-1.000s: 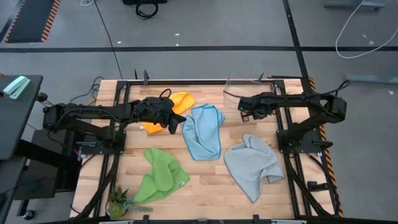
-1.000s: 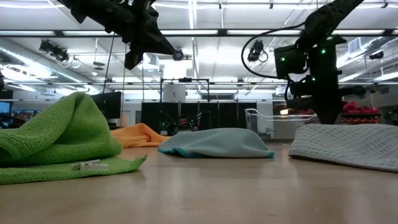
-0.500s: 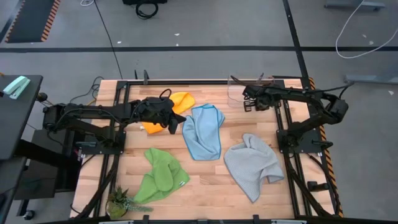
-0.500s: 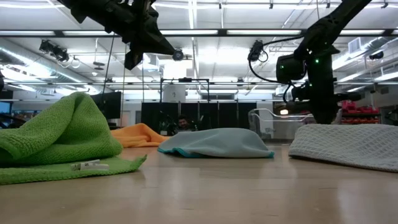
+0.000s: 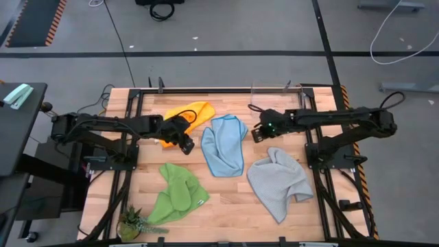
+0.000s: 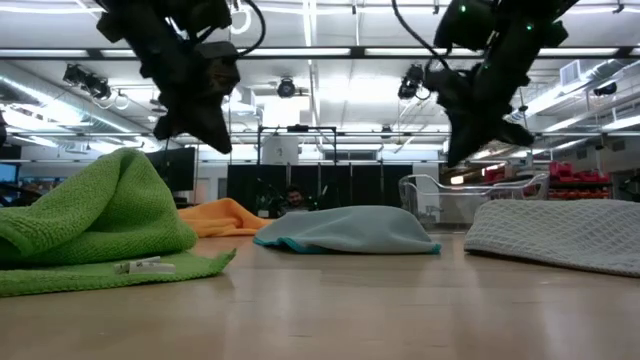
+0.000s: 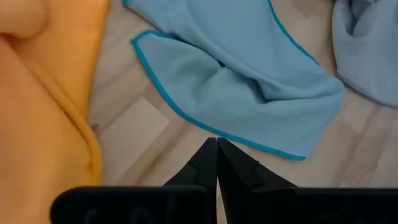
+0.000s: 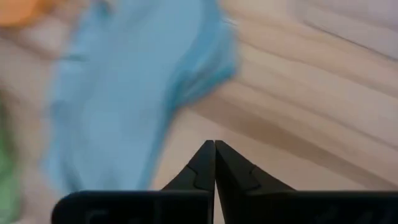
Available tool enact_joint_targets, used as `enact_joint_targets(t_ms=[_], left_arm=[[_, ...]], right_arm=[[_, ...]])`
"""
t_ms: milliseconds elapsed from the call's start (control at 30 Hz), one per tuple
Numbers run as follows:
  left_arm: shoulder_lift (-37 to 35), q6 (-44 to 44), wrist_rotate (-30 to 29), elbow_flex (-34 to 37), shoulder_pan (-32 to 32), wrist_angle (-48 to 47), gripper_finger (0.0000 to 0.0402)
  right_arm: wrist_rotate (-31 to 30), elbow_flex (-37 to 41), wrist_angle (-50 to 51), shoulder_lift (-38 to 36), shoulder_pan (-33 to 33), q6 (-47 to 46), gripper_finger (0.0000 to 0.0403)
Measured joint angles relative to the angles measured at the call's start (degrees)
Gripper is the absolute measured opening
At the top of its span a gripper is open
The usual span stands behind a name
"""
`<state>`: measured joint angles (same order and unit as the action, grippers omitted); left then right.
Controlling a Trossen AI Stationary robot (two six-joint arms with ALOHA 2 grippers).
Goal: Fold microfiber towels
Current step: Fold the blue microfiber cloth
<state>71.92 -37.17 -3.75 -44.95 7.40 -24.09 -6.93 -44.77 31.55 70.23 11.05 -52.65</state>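
left gripper point(image 5: 186, 143): fingers pressed together, nothing held; above the table, between orange and blue towels
right gripper point(image 5: 255, 133): fingertips clenched, empty; just right of the blue towel
yellow-orange towel point(image 5: 186, 118): far left, crumpled
light blue towel point(image 5: 224, 145): centre, bunched flat
green towel point(image 5: 180, 193): near left, heaped
grey towel point(image 5: 278, 181): near right, rumpled
table point(image 5: 226, 207): wooden top, all four towels apart

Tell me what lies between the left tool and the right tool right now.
In the high view, the light blue towel lies between the left tool and the right tool, with bare wood on either side of it.
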Motion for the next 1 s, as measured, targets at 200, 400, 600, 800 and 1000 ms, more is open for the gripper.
enact_joint_targets(t_ms=[200,400,600,800,1000], left_arm=[[5.9,-0.2,0.0,0.0,4.9,7.0,0.0042],[7.7,-0.7,5.0,0.0,10.0,6.3,0.0054],[6.7,0.3,5.7,-0.1,11.5,7.1,0.0053],[6.7,0.6,5.6,0.0,12.2,6.2,0.0054],[5.4,2.3,5.6,-0.1,12.2,2.9,0.0059]], right_arm=[[0.2,-0.1,-15.4,5.5,3.7,3.4,0.0048],[2.6,-5.3,-15.2,14.4,9.1,8.4,0.0085],[-1.4,-23.3,2.5,24.5,9.7,20.4,0.0085],[-1.9,-38.6,19.0,34.3,12.4,27.1,0.0085],[3.8,-45.3,20.8,39.3,14.2,31.5,0.01]])
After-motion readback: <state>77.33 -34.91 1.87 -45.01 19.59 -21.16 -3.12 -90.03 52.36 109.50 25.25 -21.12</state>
